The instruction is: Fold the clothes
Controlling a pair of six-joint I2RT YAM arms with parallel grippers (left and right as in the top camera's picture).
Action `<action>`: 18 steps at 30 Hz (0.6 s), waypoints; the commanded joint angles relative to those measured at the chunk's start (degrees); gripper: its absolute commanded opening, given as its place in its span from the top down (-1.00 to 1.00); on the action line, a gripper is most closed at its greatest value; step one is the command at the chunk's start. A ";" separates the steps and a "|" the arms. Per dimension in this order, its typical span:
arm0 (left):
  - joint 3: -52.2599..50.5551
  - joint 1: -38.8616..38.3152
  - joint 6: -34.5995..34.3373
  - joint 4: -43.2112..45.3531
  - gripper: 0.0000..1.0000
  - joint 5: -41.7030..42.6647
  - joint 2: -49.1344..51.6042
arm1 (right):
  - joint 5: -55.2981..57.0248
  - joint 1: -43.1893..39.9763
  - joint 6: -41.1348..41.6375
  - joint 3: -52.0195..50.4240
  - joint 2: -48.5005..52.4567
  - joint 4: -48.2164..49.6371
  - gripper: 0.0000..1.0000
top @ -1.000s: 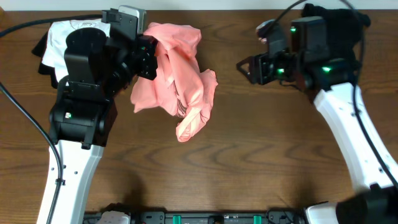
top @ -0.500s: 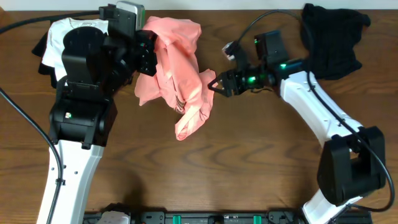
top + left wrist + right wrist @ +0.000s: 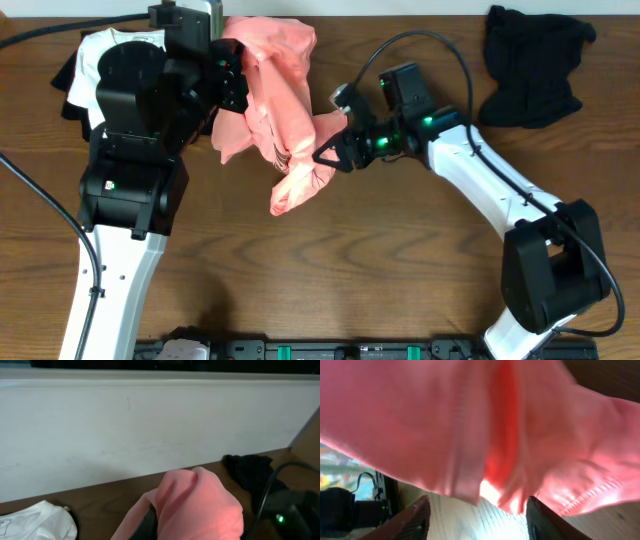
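Note:
The salmon-pink T-shirt (image 3: 285, 110) hangs bunched from my left gripper (image 3: 233, 88), which is shut on its upper part near the table's back edge. Its lower end trails onto the table, and a dark print shows in a fold. In the left wrist view the pink cloth (image 3: 200, 505) covers the jaws. My right gripper (image 3: 330, 153) is open at the shirt's right edge. In the right wrist view the shirt (image 3: 470, 425) fills the frame, just beyond my open fingers (image 3: 480, 520).
A white T-shirt (image 3: 100, 55) lies on a dark cloth at the back left and also shows in the left wrist view (image 3: 35, 522). A black garment (image 3: 535, 65) lies crumpled at the back right. A white wall (image 3: 150, 425) runs behind the table.
My right arm has swung left from the black garment to the pink shirt's right edge. My left gripper has drawn the shirt a little left and back.

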 commanded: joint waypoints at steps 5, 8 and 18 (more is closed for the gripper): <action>0.70 0.13 -1.49 0.94 0.88 -0.55 -0.28 | -0.15 4.79 1.16 -1.25 0.31 5.55 0.04; 0.70 0.13 -1.86 0.94 0.88 -0.55 -0.28 | 2.32 5.49 2.80 -1.42 0.31 7.98 0.19; 0.70 0.15 -1.81 0.83 0.88 -0.61 -0.28 | 13.11 2.71 3.43 -1.36 0.17 8.35 0.97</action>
